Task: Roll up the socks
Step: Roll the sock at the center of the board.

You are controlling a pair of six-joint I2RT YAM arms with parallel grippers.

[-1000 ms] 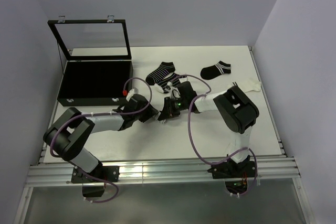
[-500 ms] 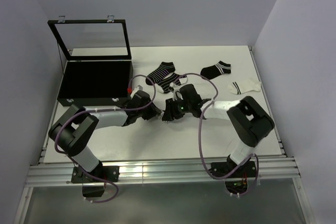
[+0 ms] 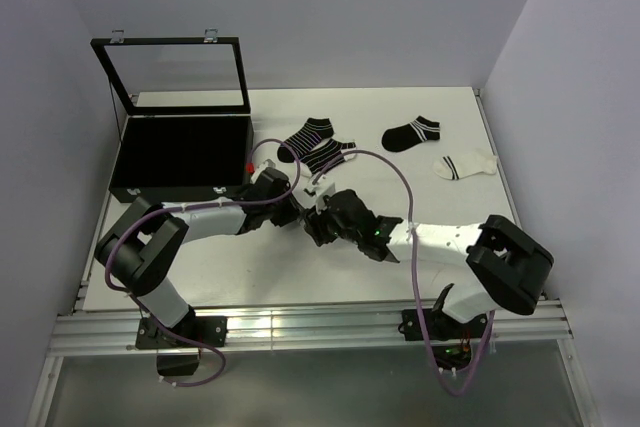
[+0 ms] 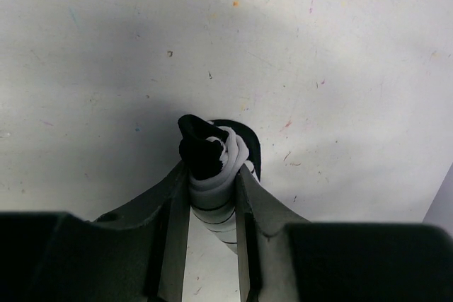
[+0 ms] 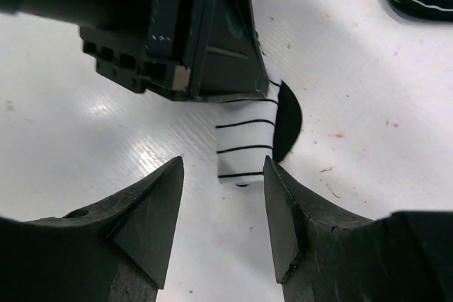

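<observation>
In the middle of the overhead frame both arms meet over a small rolled bundle of white sock with thin black stripes and a black end (image 4: 211,152). It lies low against the white counter (image 3: 300,272). The left claw (image 4: 211,178) is clamped on this bundle, one finger pressed to each side, with the black end poking out past the tips. The right claw (image 5: 222,169) stands apart, its two fingers flanking the bundle's striped free end. I cannot tell whether either finger touches it.

The step in hand looks like securing the roll. To do it well, the left grip should not slacken until the right fingers have closed squarely across the stripes. Otherwise the soft layers will likely spring loose. The right claw has little room, as the left claw's black body fills the top of its view, so a short, straight advance seems safest.

Two black socks with white stripes (image 3: 315,143), another black sock (image 3: 411,133) and a flat white sock (image 3: 465,164) wait unrolled in the upper half of the overhead frame.
</observation>
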